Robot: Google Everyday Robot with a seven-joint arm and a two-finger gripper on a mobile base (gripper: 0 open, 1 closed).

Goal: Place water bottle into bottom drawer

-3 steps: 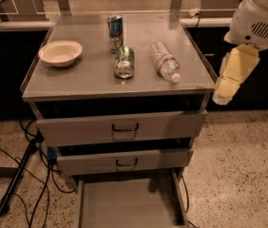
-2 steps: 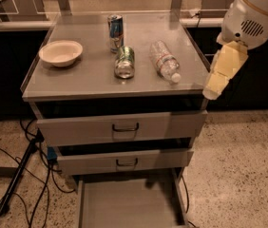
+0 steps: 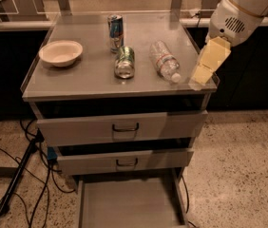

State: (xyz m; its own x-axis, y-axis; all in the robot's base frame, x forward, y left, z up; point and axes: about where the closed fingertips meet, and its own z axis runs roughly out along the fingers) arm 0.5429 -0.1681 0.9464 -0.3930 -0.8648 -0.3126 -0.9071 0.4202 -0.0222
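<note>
Small clear crinkled plastic water bottle (image 3: 164, 61) lies on its side on the grey cabinet surface (image 3: 86, 80), white cap toward the front right corner. Pale yellow gripper (image 3: 203, 72) hangs just beside the cap at the surface's right edge, holding nothing; open or closed, cannot tell. Risks as I judge them: a glancing touch rolls the bottle into the upright green-and-silver can (image 3: 124, 61) or off the edge; thin plastic may squirt from a pinch. The bottom drawer (image 3: 129, 205), a wide grey metal tray, stands pulled out below.

Tool (image 3: 199, 78) at right, tip downward
</note>
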